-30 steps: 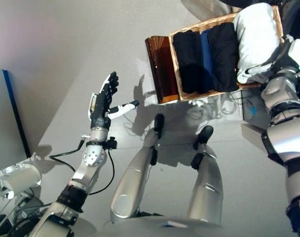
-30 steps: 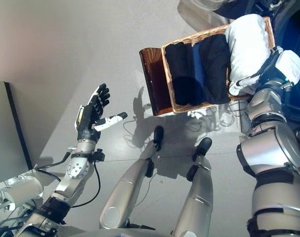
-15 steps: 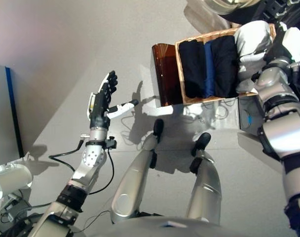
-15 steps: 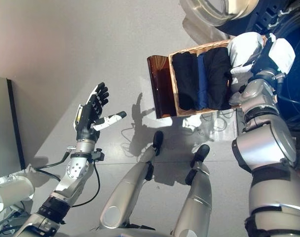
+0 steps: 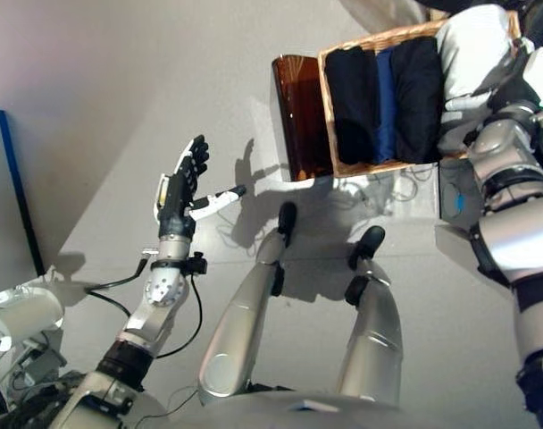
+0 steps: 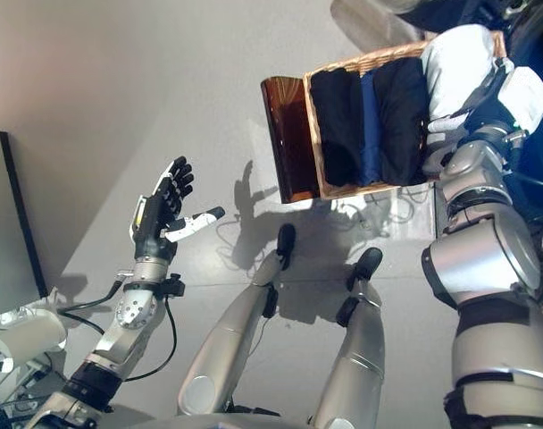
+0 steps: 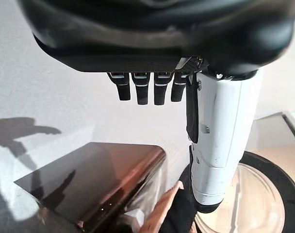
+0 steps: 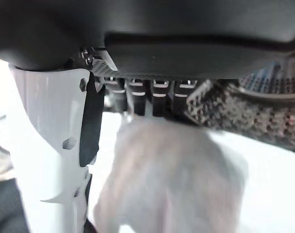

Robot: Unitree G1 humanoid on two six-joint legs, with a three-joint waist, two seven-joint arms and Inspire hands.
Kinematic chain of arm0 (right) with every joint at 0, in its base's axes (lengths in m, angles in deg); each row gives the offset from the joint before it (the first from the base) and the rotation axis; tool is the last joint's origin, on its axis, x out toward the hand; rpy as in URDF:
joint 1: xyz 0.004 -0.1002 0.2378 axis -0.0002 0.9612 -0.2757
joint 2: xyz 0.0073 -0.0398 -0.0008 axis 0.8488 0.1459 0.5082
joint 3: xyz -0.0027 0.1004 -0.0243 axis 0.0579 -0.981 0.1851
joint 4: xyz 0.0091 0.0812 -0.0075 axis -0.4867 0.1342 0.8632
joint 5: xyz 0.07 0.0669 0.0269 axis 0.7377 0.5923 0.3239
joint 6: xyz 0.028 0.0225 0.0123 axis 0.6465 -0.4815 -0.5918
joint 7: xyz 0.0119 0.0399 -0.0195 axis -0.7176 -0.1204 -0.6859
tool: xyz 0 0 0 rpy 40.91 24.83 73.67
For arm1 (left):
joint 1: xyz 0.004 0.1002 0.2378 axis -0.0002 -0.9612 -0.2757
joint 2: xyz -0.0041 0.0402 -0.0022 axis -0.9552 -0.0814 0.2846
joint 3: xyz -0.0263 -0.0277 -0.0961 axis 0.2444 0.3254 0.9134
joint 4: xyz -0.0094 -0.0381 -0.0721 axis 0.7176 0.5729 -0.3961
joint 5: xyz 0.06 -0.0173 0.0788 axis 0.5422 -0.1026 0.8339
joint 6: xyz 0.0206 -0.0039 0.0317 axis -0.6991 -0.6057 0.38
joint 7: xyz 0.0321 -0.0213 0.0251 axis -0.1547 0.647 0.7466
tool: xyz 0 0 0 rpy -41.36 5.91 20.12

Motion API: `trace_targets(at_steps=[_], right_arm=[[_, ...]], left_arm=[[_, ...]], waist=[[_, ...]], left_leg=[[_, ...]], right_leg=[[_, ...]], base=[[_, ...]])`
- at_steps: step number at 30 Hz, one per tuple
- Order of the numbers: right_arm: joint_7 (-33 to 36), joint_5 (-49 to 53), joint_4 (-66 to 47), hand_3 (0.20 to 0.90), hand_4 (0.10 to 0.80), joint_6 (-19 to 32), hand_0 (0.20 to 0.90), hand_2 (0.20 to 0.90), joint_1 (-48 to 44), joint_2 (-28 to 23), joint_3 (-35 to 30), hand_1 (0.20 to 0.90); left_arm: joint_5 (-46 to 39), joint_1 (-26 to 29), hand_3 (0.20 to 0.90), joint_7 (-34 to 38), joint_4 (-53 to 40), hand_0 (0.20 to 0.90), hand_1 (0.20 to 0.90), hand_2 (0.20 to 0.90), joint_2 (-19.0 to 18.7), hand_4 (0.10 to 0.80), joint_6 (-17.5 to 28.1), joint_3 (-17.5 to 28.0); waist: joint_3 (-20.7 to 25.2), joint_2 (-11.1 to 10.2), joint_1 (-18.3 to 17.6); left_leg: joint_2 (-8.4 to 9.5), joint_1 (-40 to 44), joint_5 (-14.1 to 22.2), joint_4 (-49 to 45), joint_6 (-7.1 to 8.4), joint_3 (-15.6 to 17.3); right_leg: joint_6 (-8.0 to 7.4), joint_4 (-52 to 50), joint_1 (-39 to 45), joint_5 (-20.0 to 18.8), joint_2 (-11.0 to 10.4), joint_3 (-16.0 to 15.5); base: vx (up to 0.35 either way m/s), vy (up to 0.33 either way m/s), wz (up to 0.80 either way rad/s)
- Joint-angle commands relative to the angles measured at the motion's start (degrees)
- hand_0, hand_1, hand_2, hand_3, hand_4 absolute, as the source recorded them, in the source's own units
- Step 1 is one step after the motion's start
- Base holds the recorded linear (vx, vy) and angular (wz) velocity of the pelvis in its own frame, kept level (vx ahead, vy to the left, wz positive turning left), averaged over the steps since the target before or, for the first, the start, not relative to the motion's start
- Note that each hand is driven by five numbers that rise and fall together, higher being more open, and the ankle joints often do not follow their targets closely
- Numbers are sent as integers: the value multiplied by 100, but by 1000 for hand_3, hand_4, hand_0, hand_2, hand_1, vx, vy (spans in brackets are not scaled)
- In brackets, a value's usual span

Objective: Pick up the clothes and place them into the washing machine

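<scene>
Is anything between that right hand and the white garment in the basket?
Nothing visible. The right hand is already at the white garment, at the right end of the basket; its wrist view shows the pale cloth right under the fingers.

No words, numbers or signs can be read anywhere in these views, neither on the wicker basket (image 5: 392, 36) nor on the folded clothes (image 5: 354, 103) inside it.

left hand (image 5: 179, 189) raised, fingers (image 5: 196, 157) spread
</scene>
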State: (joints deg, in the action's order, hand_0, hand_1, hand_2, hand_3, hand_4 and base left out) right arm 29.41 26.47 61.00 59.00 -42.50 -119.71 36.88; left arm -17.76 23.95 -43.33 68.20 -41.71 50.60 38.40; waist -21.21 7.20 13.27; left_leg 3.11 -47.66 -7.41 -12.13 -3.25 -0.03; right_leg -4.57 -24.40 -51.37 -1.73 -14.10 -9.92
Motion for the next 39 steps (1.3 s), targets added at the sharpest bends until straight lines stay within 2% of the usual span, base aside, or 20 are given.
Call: trace_targets(at_steps=[1,7,8,9,10,12,13,14,16,17,18,31,39], right_arm=[[472,-35,-123,900,800,92,900,900,-839,-645,698,900],[391,-115,-32,900,800,57,900,900,-729,-614,716,900],[409,-135,35,826,747,31,826,826,-735,-588,703,826],[410,-135,37,518,527,31,518,518,-737,-585,705,518],[427,-176,73,464,488,0,464,464,-712,-625,737,464],[456,-262,143,527,533,-58,527,527,-804,-660,786,527],[471,-276,145,697,655,-64,697,697,-862,-681,822,697],[403,-330,184,691,651,-95,691,691,-867,-709,866,691],[398,-311,195,771,708,-102,771,771,-940,-717,911,771],[329,-340,243,524,531,-141,524,524,-982,-764,978,524],[332,-381,259,205,304,-171,205,205,-1037,-773,1024,205],[369,-370,276,200,300,-184,200,200,-949,-757,910,200],[537,-64,180,200,300,-92,200,200,-852,-713,597,200]], left_arm=[[192,181,900,448,-960,900,900,900,-259,800,475,527],[316,262,900,632,-1130,900,900,900,-163,800,519,705],[367,232,900,652,-1165,900,900,900,-173,800,530,779],[369,228,900,653,-1168,900,900,900,-172,800,529,781],[341,159,900,642,-1207,900,900,900,-150,800,550,812],[362,110,900,649,-1230,900,900,900,-160,800,567,863],[341,86,900,647,-1209,900,900,900,-158,800,594,869],[297,43,900,602,-1224,900,900,900,-134,800,615,858],[296,2,900,573,-1244,900,900,900,-137,800,614,862],[281,-69,900,533,-1255,900,900,900,-169,800,606,885],[280,-82,900,532,-1247,900,900,900,-176,800,595,905],[233,-197,900,495,-1138,900,900,900,-202,800,644,1024],[171,-65,900,584,-812,900,900,900,-212,800,655,1059]], waist=[[-245,176,66],[-203,170,-31],[-179,197,-28],[-169,192,-27],[-118,185,-16],[-123,205,31],[-106,218,57],[-83,222,63],[-64,243,91],[-18,290,157],[6,306,181],[138,440,306],[131,324,199]], left_leg=[[36,-602,906,-1158,453,-129],[19,-1055,1235,-1939,477,-55],[-2,-1190,1346,-2247,521,29],[-3,-1211,1356,-2265,521,33],[-25,-1240,1374,-2242,529,54],[-12,-1349,1371,-2379,556,95],[-21,-1375,1336,-2311,561,95],[-19,-1386,1320,-2249,556,99],[-8,-1428,1306,-2235,540,113],[22,-1493,1273,-2150,514,79],[38,-1532,1251,-2123,505,70],[94,-1413,994,-1635,462,2],[96,-901,831,-1171,454,15]], right_leg=[[123,-668,211,708,198,107],[208,-1379,-292,1033,196,205],[214,-1684,-466,1073,145,200],[213,-1702,-488,1081,144,207],[225,-1675,-518,1130,137,205],[239,-1779,-600,1099,132,187],[220,-1774,-665,1067,131,200],[228,-1734,-677,1097,143,203],[244,-1735,-726,1097,142,187],[254,-1738,-822,1105,130,204],[260,-1719,-854,1105,136,219],[227,-1524,-798,1039,84,210],[185,-1028,-287,868,134,161]], base=[[-38,17,-2],[-24,16,7],[-32,20,10],[-7,21,10],[-15,0,4],[-16,1,0],[0,0,0],[-32,3,-3],[-36,-4,-4],[-38,0,-4],[-53,8,-2],[-4,0,1],[11,3,-4]])
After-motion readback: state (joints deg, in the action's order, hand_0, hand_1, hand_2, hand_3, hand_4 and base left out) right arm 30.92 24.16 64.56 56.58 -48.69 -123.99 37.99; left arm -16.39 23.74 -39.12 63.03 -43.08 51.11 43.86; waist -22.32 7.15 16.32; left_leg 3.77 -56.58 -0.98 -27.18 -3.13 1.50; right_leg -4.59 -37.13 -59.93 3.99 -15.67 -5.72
